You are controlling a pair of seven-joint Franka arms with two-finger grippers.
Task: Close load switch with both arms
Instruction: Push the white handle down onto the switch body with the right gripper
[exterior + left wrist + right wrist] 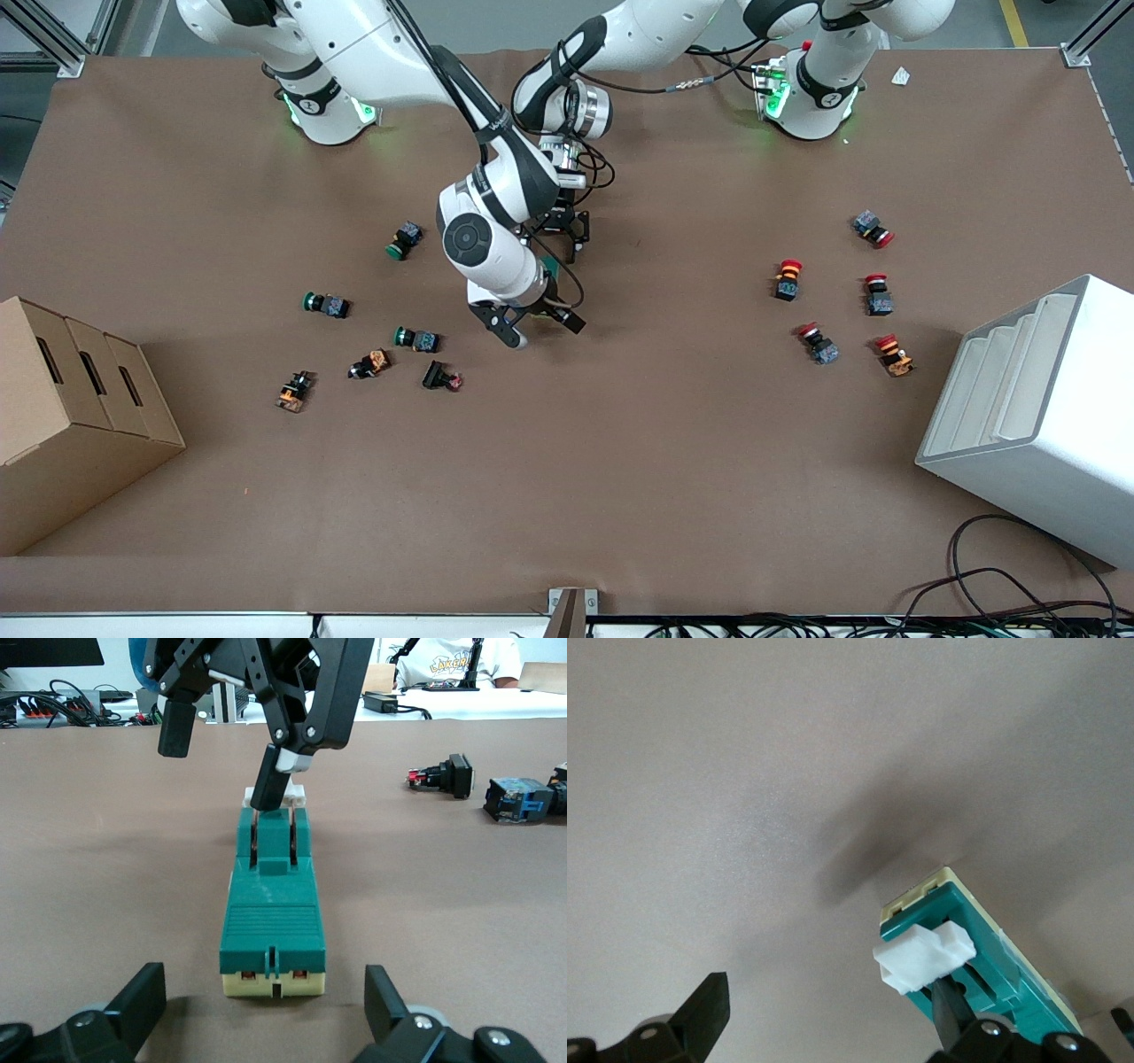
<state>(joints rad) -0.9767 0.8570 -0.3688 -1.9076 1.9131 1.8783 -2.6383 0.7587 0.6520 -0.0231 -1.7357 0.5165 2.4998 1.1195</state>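
Observation:
The load switch (273, 904) is a dark green block on a cream base, lying on the table mid-way between the arms; the front view shows only a green sliver (551, 266). Its white lever (921, 955) sticks out at one end. My right gripper (828, 1005) hangs over that end, open, with one finger (268, 784) against the lever; the other finger is out over bare table. It also shows in the front view (549, 306). My left gripper (264, 990) is open at the switch's cream end, one finger on each side, not touching. It also shows in the front view (567, 244).
Green, orange and black push buttons (418, 338) lie scattered toward the right arm's end. Several red push buttons (787, 279) lie toward the left arm's end. A cardboard box (71, 416) and a white bin (1036, 416) stand at the table's two ends.

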